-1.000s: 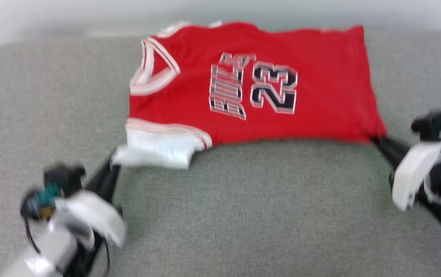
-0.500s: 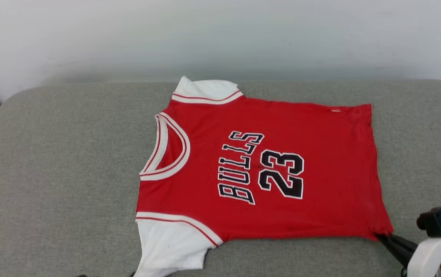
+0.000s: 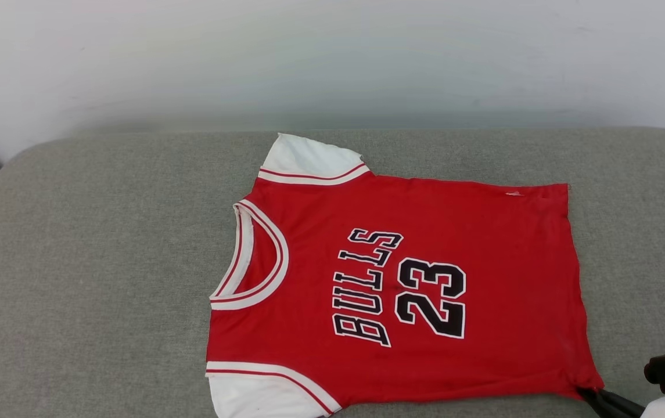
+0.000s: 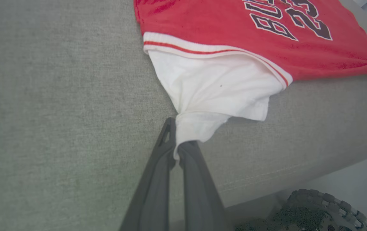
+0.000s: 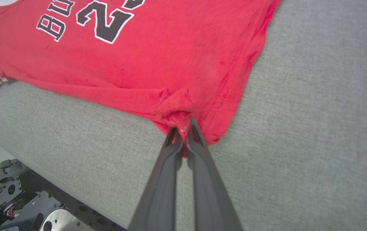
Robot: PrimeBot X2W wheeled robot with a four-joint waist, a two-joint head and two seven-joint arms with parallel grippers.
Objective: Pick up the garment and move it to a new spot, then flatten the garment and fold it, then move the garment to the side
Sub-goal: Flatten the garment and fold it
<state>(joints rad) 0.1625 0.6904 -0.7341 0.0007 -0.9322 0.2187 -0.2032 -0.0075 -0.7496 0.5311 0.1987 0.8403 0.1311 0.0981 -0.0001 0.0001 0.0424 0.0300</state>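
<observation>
The garment (image 3: pixel 413 278), a red jersey with white sleeves and black "BULLS 23" lettering, lies spread flat on the grey cushion, neck to the left and hem to the right. My left gripper (image 4: pixel 178 141) is shut on the tip of the near white sleeve (image 4: pixel 215 86), which bunches into the fingers. My right gripper (image 5: pixel 183 131) is shut on the near hem corner (image 5: pixel 177 109), puckering the red cloth. In the head view the right gripper's dark fingers (image 3: pixel 605 400) meet that corner at the lower right.
The grey cushion (image 3: pixel 94 261) stretches wide to the left of the jersey, with a pale wall (image 3: pixel 332 58) behind it. The cushion's front edge (image 4: pixel 266 179) runs just below my fingers, and parts of the robot base (image 5: pixel 7 189) sit below it.
The head camera has tilted up, so the jersey and cushion have slid down the picture and the left gripper has left it. Both grippers still hold their corners; the near sleeve looks flatter.
</observation>
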